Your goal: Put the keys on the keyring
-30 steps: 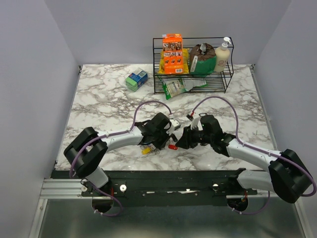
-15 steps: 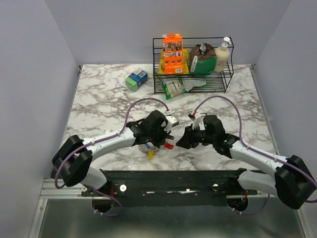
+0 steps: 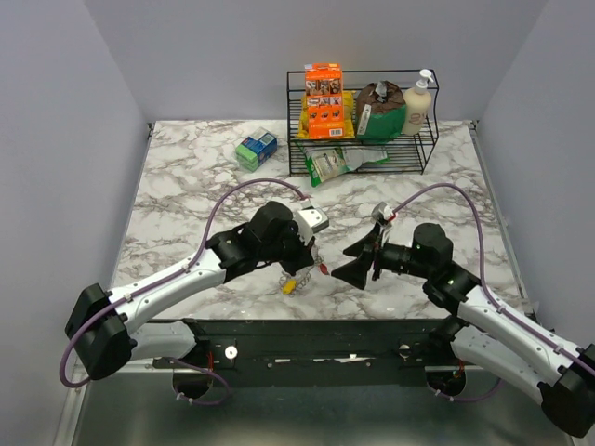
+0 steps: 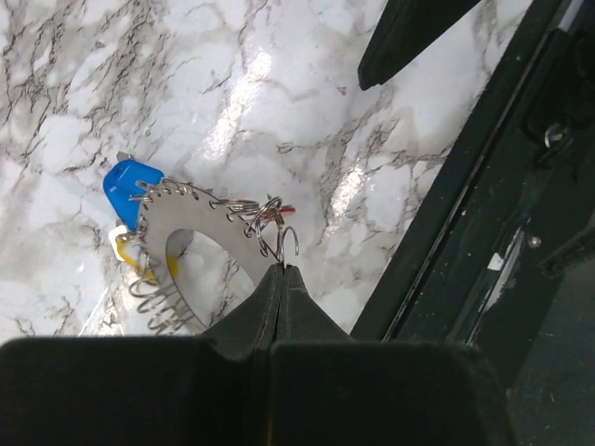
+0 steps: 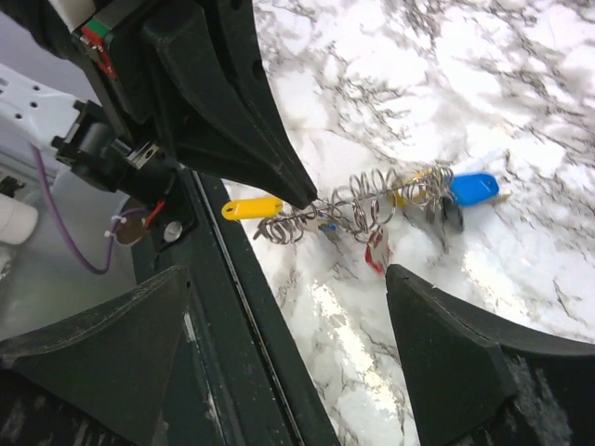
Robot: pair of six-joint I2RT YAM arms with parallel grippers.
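The left end effector [image 4: 282, 277] is angling down over the desk [image 4: 279, 93], pinching the keyring [image 4: 200, 223] tight, the keys [image 4: 125, 181] bunching just beyond its tips. The right end effector [image 5: 286, 279] is facing it nearby, gaping wide, holding nothing.

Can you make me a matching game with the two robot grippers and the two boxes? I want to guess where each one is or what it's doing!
Things:
1. left gripper
2. right gripper
3. orange box
4. green and blue box

Places or states:
A. on the wire rack
B. shut on the keyring
C. on the table, next to the rack but not on it
D. open, holding nothing

Pairs: 1-B, 2-D, 3-A, 4-C
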